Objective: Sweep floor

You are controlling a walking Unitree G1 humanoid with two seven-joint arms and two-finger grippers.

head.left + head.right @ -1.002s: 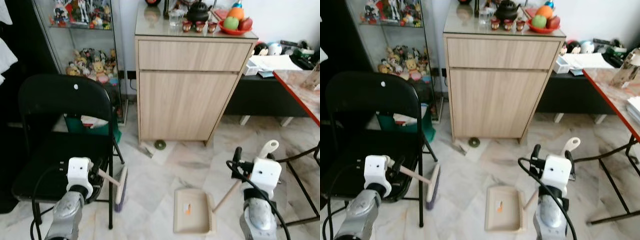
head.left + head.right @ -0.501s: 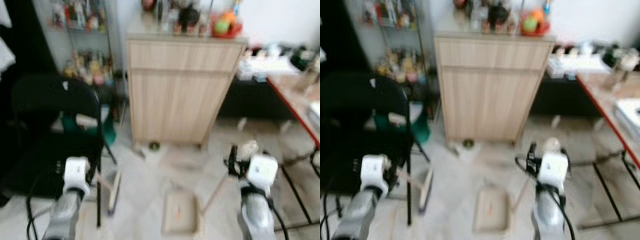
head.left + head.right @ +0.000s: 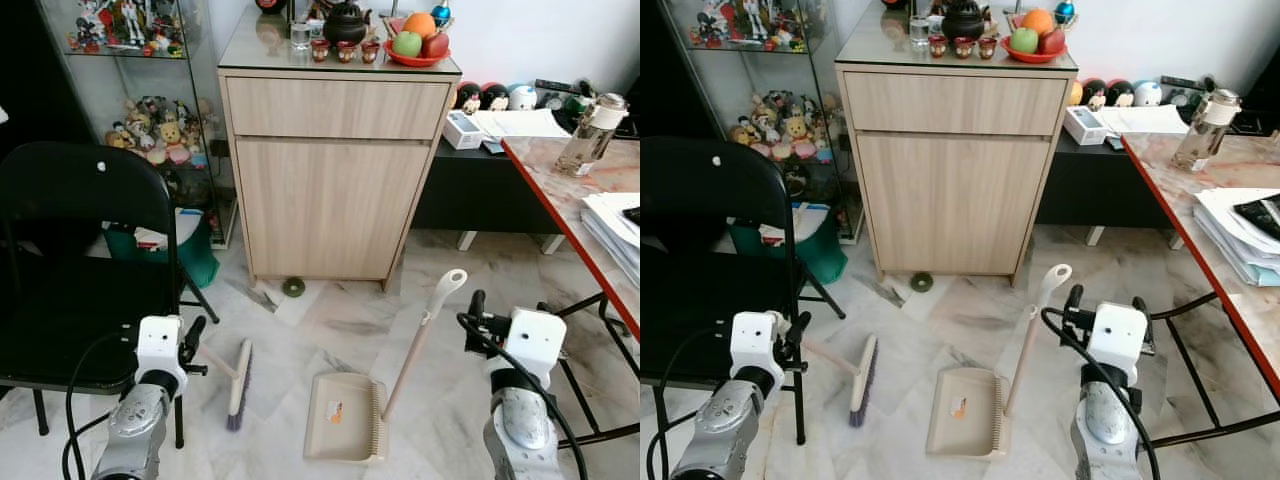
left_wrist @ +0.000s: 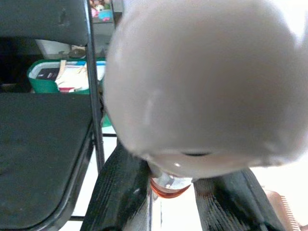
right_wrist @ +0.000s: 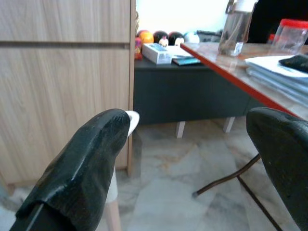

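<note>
Two tools matter as you look down at the marble floor (image 3: 330,320): a hand brush (image 3: 238,384) on the left and a dustpan (image 3: 345,430) in the middle. Your left claw (image 3: 192,340) is clenched on the brush's pale handle; the left wrist view shows the handle's rounded end close up, clamped between the two black fingers (image 4: 120,192). The handle runs right and slightly away from that claw, and the bristle head lies on the tiles with its long axis running near to far, just left of the dustpan and apart from it.

The dustpan lies flat, its long handle (image 3: 420,335) leaning up and to the right, white grip at the top. Your right claw (image 3: 476,310) is released: in the right wrist view its two fingers (image 5: 77,192) stand wide apart, with the white grip beside one of them, not held. That grip lies just left of the right claw, so the right arm is much the nearer to take it.

A small round greenish object (image 3: 293,287), what it is unclear, sits on the floor at the foot of the wooden cabinet (image 3: 330,190), farther off than both tools. A black folding chair (image 3: 80,260) stands close on your left.
</note>
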